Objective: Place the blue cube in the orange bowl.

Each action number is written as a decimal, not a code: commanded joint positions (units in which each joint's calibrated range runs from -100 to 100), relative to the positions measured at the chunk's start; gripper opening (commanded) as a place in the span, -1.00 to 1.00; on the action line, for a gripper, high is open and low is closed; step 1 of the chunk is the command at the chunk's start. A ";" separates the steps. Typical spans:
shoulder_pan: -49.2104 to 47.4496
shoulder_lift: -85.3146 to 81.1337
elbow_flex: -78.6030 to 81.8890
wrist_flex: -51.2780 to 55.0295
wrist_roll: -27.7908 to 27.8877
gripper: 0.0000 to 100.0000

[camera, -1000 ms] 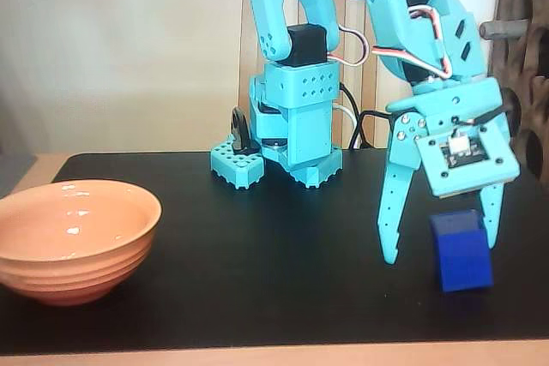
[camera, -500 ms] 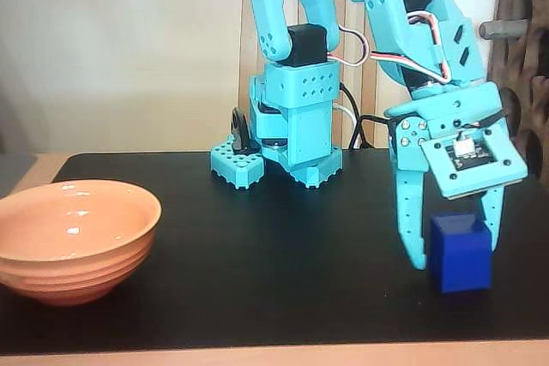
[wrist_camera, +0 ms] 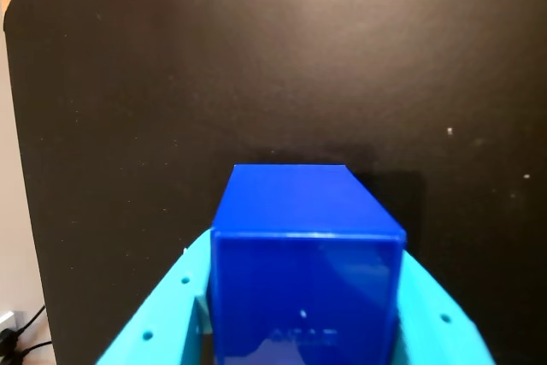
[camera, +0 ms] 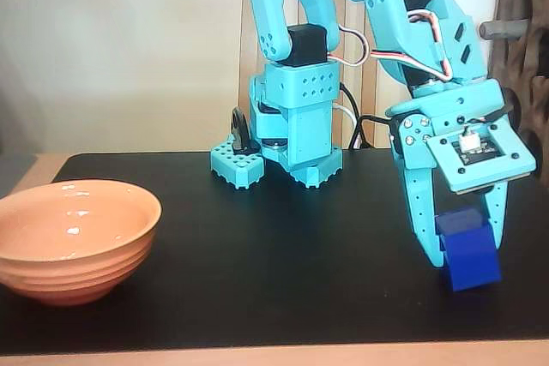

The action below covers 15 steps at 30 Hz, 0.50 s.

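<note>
A turquoise robot arm reaches down at the right of the fixed view, its fingers (camera: pixel 456 256) closed around the blue cube (camera: pixel 468 250), which sits on or just above the black tabletop (camera: pixel 274 246). The wrist view shows the blue cube (wrist_camera: pixel 306 271) snug between both fingers, apparently gripped for lifting. The orange bowl (camera: pixel 73 237) stands empty, well apart at the left. No writing is legible.

The fixed view sits low at the table's front edge, facing the arm's base, with the gripper (camera: pixel 459 255) at right and the orange bowl (camera: pixel 73 237) far left. The wrist view looks down along the fingers from close above. Both share the blue cube (wrist_camera: pixel 303 254) between them.
</note>
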 commanded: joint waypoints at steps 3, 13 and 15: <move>0.25 -4.70 -0.40 -1.80 0.80 -0.74; 0.25 -4.70 -0.40 -1.89 0.85 -0.76; 0.25 -4.78 -0.49 -1.89 0.85 -0.76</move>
